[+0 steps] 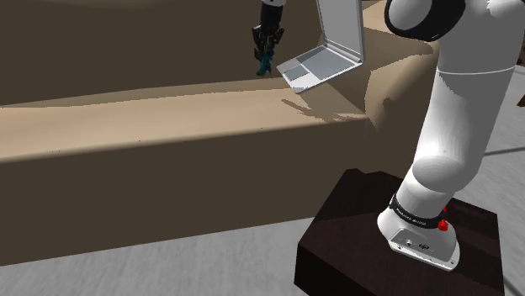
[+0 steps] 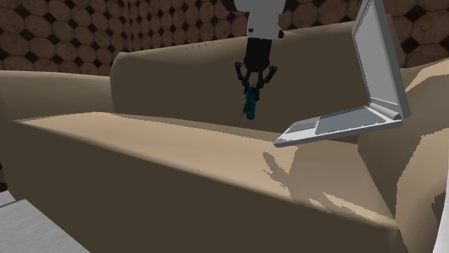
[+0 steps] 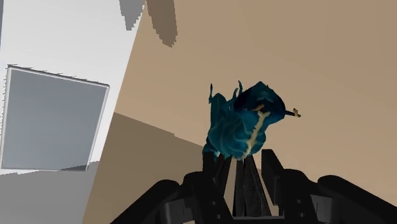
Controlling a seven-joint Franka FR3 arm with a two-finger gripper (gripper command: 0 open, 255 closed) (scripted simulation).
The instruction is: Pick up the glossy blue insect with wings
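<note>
Clearly glossy, the teal-blue insect (image 3: pixel 245 127) shows pale streaks, clasped by jaws.

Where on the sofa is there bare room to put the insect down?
Bare: the long seat stretch below the insect, in front of the backrest, left of the laptop in the second exterior view. Crowded only at the laptop's end.

Laptop (image 1: pixel 326 60) lid top cut off by shoulder view's upper edge; insect (image 3: pixel 245 124) base hidden between jaws.
</note>
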